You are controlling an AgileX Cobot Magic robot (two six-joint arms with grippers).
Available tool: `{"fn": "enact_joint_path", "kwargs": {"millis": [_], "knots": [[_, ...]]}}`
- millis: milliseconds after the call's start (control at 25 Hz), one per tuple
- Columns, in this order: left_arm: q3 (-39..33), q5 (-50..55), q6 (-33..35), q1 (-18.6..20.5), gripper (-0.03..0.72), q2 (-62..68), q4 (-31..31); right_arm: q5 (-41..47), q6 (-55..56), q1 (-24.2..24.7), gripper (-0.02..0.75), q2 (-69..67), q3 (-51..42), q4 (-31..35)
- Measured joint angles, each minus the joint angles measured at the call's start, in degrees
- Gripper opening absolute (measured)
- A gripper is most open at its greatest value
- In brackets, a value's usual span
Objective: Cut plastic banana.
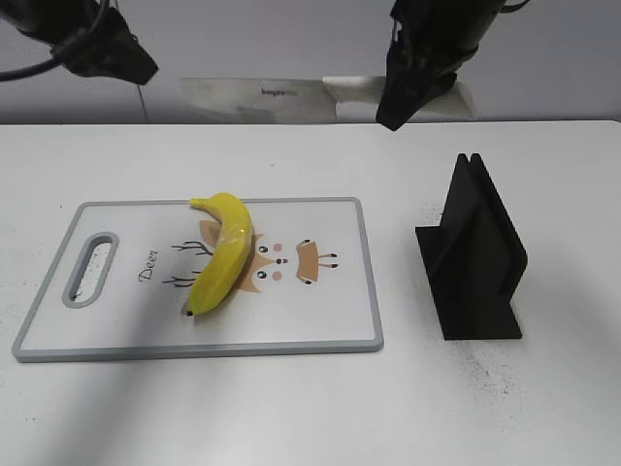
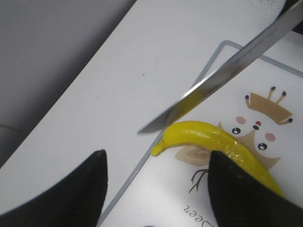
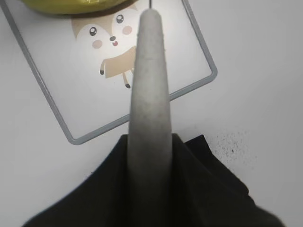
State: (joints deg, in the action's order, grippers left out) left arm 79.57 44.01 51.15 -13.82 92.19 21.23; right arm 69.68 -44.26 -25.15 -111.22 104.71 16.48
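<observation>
The yellow plastic banana lies on a white cutting board with a deer drawing. It also shows in the left wrist view and at the top edge of the right wrist view. My right gripper is shut on the grey handle of a knife and holds it high above the table. The blade points left, level, behind the board; it shows in the left wrist view above the banana. My left gripper is open and empty, high at the upper left.
A black knife stand stands upright on the white table to the right of the board. The board has a grey rim and a handle slot at its left end.
</observation>
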Motion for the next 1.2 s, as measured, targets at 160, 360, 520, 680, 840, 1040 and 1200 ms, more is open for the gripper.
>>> {"fn": "enact_joint_path", "kwargs": {"millis": [160, 360, 520, 680, 840, 1040, 1200], "knots": [[0.39, 1.87, -16.17, 0.57, 0.64, -2.87, -8.9, 0.17, 11.25, 0.0, 0.16, 3.51, 0.0, -1.78], [0.39, 12.14, -33.02, 3.75, 0.631, -6.22, -14.37, 0.28, 21.5, 0.0, 0.16, 8.25, 0.0, -4.69], [0.39, 23.66, -37.41, 7.95, 0.595, -7.94, -15.02, 0.34, 33.4, 0.0, 0.16, 12.51, -0.37, -5.62], [-0.83, 25.26, -38.6, 10.92, 0.571, -10.19, -15.37, 0.34, 39.3, 0.0, 0.16, 17.86, -4.08, -5.62], [-5.51, 25.52, -38.7, 11.29, 0.568, -16.07, -15.14, 0.26, 43.9, 0.0, 0.16, 23.66, -11.09, -6.78], [-14.31, 25.71, -38.7, 11.29, 0.566, -26.31, -15.39, -3.6, 50.19, 0.0, 0.16, 31.07, -22.23, -11.16], [-21.03, 25.76, -38.7, 11.29, 0.564, -36.03, -16.11, -7.68, 57.24, 0.0, 0.16, 36.1, -29.42, -17.24]]}}
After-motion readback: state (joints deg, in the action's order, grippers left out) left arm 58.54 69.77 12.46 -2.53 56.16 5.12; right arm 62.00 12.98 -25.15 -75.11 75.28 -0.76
